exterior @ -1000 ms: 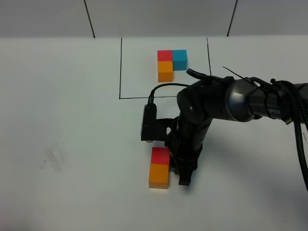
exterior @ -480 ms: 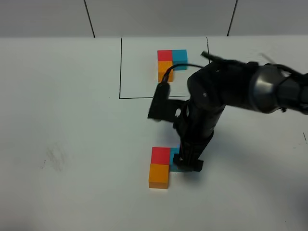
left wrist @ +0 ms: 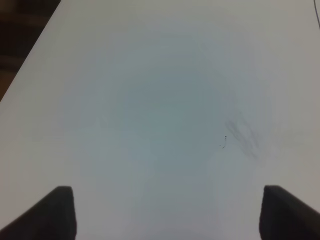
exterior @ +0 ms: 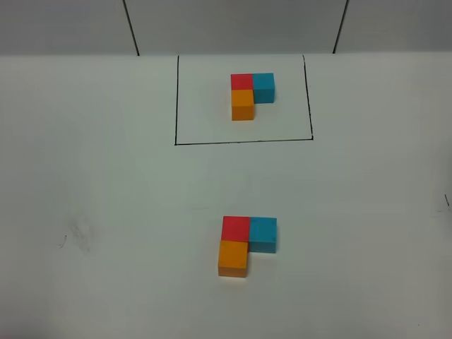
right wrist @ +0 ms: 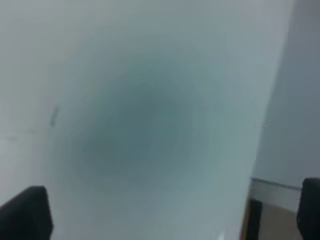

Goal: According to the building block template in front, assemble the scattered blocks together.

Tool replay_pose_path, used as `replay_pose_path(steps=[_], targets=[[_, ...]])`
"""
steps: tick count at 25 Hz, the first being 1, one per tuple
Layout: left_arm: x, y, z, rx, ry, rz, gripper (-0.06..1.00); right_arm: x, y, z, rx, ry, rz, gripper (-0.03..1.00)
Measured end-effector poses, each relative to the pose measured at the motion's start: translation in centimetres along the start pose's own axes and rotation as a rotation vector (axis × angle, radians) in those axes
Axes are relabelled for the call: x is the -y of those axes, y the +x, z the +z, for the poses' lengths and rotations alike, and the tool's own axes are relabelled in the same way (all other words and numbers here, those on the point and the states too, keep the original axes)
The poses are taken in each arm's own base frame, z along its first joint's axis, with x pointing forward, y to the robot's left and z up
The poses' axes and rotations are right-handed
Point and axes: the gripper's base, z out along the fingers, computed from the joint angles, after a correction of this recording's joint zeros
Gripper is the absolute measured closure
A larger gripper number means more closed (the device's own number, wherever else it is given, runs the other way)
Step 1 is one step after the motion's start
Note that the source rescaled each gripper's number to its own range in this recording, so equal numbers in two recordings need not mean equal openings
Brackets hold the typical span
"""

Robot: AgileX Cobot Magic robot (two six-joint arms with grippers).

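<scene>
The template sits inside a thin black drawn rectangle [exterior: 244,99] at the back: a red cube [exterior: 241,81], a blue cube [exterior: 264,87] and an orange cube [exterior: 242,104], touching in an L. Nearer the front, three unframed cubes touch in the same L: red [exterior: 235,229], blue [exterior: 263,234], orange [exterior: 233,258]. Neither arm shows in the exterior view. My left gripper [left wrist: 167,210] is open over bare table; only its two dark fingertips [left wrist: 57,210] show. My right gripper [right wrist: 167,212] is open over bare table near an edge, with dark fingertips [right wrist: 25,212] showing. No cube shows in either wrist view.
The white table [exterior: 106,198] has a faint grey smudge [exterior: 78,233] at the left, also in the left wrist view [left wrist: 242,135]. A panelled wall [exterior: 233,25] runs behind the table. The right wrist view shows the table's edge [right wrist: 260,150].
The right arm let go of the blue cube beside the red one and withdrew out of the exterior view to the right. The blue cube now stands uncovered.
</scene>
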Motion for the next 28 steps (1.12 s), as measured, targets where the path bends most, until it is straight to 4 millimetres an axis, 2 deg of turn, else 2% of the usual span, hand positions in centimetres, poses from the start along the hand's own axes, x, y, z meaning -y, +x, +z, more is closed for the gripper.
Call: replay_pose_path(steps=[2,4,6,8,11,15,19,24,28], targets=[[0.0,0.0,0.0,0.000,0.000,0.000,0.26,1.5,2.8,-2.8,0.031,0.072,0.083,-0.03],[0.0,0.0,0.0,0.000,0.000,0.000,0.26,1.7,5.4,-5.4,0.079,0.124,0.133,-0.03],[0.0,0.0,0.0,0.000,0.000,0.000,0.26,1.1,7.9,-8.3,0.174,0.162,0.172,-0.03],[0.0,0.0,0.0,0.000,0.000,0.000,0.26,0.1,10.3,-10.4,0.263,0.173,0.209,-0.03],[0.0,0.0,0.0,0.000,0.000,0.000,0.26,-1.7,13.6,-12.2,0.380,0.166,0.243,-0.03],[0.0,0.0,0.0,0.000,0.000,0.000,0.26,-4.1,17.1,-12.5,0.517,0.108,0.216,-0.03],[0.0,0.0,0.0,0.000,0.000,0.000,0.26,-5.6,19.5,-11.8,0.548,0.062,0.236,-0.03],[0.0,0.0,0.0,0.000,0.000,0.000,0.26,-7.1,21.0,-10.1,0.527,0.002,0.277,-0.03],[0.0,0.0,0.0,0.000,0.000,0.000,0.26,-7.8,20.9,-9.3,0.515,-0.056,0.308,-0.03]])
